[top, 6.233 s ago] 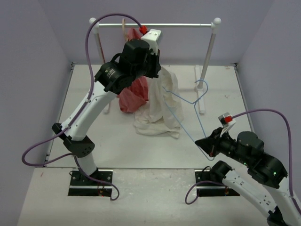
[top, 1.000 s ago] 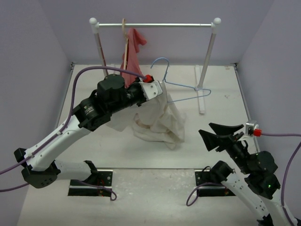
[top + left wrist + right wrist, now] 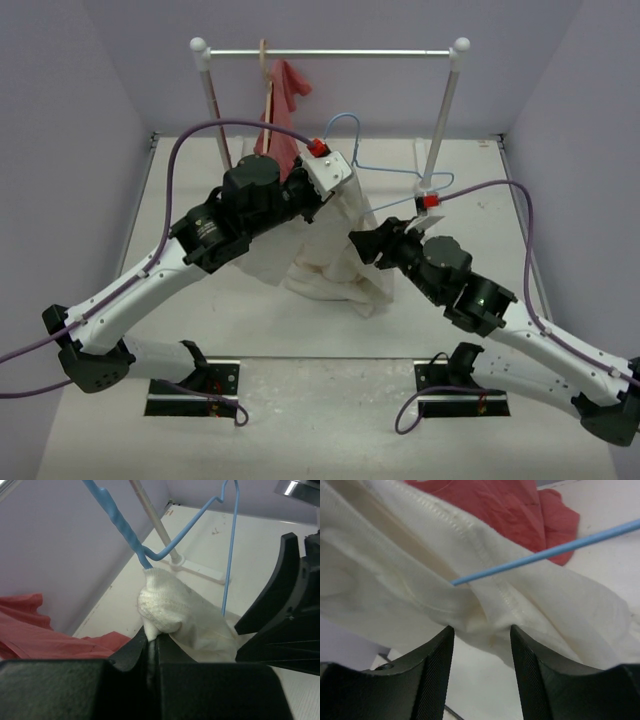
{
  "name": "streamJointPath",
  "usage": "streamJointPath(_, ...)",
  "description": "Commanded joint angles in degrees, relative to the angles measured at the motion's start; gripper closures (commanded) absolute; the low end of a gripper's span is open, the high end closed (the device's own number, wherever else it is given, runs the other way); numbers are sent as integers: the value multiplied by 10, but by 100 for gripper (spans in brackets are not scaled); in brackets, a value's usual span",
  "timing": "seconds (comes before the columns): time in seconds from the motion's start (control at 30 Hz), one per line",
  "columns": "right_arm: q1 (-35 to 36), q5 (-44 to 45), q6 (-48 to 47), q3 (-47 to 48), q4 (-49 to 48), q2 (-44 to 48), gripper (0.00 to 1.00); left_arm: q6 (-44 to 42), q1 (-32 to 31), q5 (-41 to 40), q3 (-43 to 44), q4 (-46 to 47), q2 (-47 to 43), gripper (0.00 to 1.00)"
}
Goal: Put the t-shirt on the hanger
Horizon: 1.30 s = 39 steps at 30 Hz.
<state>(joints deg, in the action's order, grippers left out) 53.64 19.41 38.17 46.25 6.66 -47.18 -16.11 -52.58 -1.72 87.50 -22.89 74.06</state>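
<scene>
My left gripper (image 3: 338,190) is shut on a bunched fold of the cream t-shirt (image 3: 330,255) and holds it up, with the lower cloth resting on the table. In the left wrist view the cloth (image 3: 162,607) is pinched between the shut jaws. The light-blue hanger (image 3: 350,135) rises from the held fold, its wire running right toward the rack post, and it shows in the left wrist view (image 3: 117,522). My right gripper (image 3: 366,244) is open at the shirt's right edge. In the right wrist view its fingers (image 3: 436,667) flank a shirt fold (image 3: 485,617) under the hanger wire (image 3: 560,547).
A clothes rack (image 3: 330,53) with two white posts stands at the back. A red garment (image 3: 282,105) hangs from it on the left and shows in the right wrist view (image 3: 510,510). The rack's right foot (image 3: 430,215) lies on the table behind my right gripper.
</scene>
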Motion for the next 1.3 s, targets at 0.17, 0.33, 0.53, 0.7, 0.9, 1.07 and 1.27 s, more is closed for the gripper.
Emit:
streamJointPath(0.17, 4, 93, 6, 40, 50, -57, 60, 6, -1, 13, 3, 53, -28, 100)
streamJointPath(0.33, 4, 66, -1, 2, 27, -15, 57, -1, -1, -11, 2, 52, -34, 100)
streamJointPath(0.53, 4, 84, -15, -4, 29, -14, 61, 6, -1, 15, 0, 58, -45, 100)
streamJointPath(0.7, 3, 78, -35, 26, 27, -46, 61, 12, -1, 37, -2, 61, -48, 100)
streamJointPath(0.9, 3, 14, -41, 18, -12, -28, 50, 10, -1, 20, -12, 62, -50, 100)
streamJointPath(1.07, 4, 35, -27, 23, 2, -18, 49, 9, -1, 10, -16, 62, -45, 100)
streamJointPath(1.27, 4, 70, -31, 71, 43, -56, 48, 12, -1, 29, -17, 59, -42, 100)
